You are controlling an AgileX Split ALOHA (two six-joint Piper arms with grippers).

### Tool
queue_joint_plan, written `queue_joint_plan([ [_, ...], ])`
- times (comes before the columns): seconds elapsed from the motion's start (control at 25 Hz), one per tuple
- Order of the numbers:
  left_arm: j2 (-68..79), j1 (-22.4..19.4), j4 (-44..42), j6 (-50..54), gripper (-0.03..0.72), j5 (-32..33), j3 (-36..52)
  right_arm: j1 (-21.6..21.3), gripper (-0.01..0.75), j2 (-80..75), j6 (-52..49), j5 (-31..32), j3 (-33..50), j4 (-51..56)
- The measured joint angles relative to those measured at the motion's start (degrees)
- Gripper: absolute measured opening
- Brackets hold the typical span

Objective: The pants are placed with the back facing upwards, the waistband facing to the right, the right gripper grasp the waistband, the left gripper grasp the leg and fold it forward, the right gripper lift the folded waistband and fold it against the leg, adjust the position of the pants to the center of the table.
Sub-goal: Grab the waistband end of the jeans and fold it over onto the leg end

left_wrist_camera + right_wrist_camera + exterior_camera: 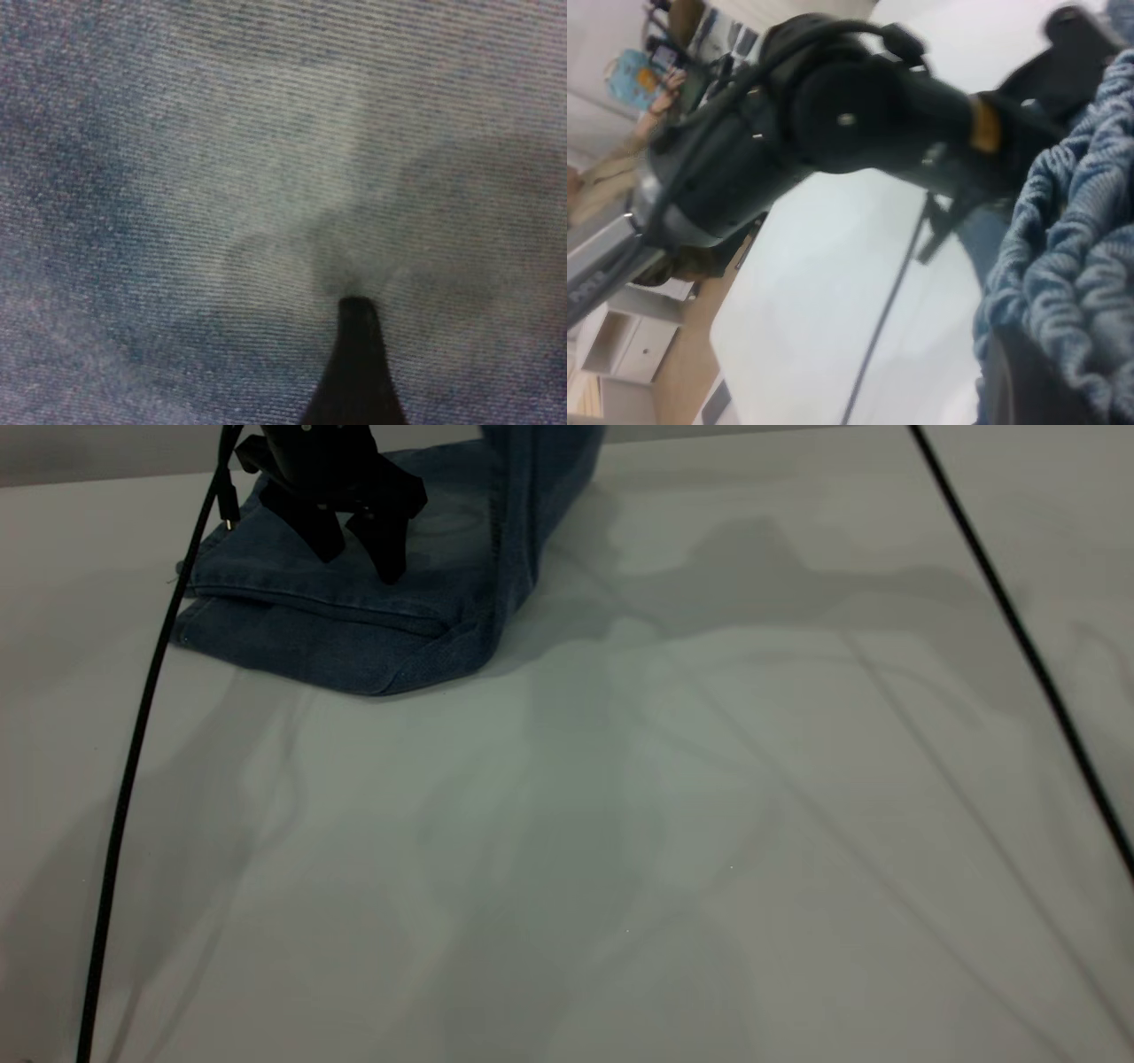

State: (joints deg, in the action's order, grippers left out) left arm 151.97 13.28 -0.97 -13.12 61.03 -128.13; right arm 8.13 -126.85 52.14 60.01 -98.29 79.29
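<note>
The pants (354, 638), blue denim, lie folded at the far left of the white table (620, 824). One denim part (540, 478) rises off the table and out of the exterior view's top. My left gripper (359, 558) stands open on the folded denim with both fingertips down on the cloth. The left wrist view shows one dark fingertip (354, 372) pressing into the denim (221, 177). My right gripper (1050, 376) is outside the exterior view. In its wrist view it is shut on the ruched waistband (1072, 266), held up in the air beside its dark finger (1019, 390).
Two black cables cross the table, one at the left (133, 779) and one at the right (1019, 629). The right wrist view shows the left arm (859, 115) close by over the tabletop (824, 301). A white cabinet (620, 345) stands beyond the table edge.
</note>
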Motion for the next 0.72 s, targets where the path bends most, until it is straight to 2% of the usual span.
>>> queue_joint_plan([
  [0.2,0.0,0.0,0.04,0.05,0.522,0.05,0.0,3.33,0.096,0.0,-0.88,-1.31,-2.01,0.48],
  [0.32,-0.12,0.0,-0.16,0.05,0.522,1.28,-0.07,3.45,0.096,0.0,-1.19,-1.92,-2.08,0.36],
  [0.52,-1.18,0.0,-2.97,0.05,0.522,7.34,-2.34,3.31,0.096,0.0,-1.32,-1.99,-2.08,0.35],
  [0.72,-1.37,0.0,-5.35,0.09,0.522,9.28,-9.16,3.31,0.096,-0.06,-1.22,-2.05,-2.08,0.28],
])
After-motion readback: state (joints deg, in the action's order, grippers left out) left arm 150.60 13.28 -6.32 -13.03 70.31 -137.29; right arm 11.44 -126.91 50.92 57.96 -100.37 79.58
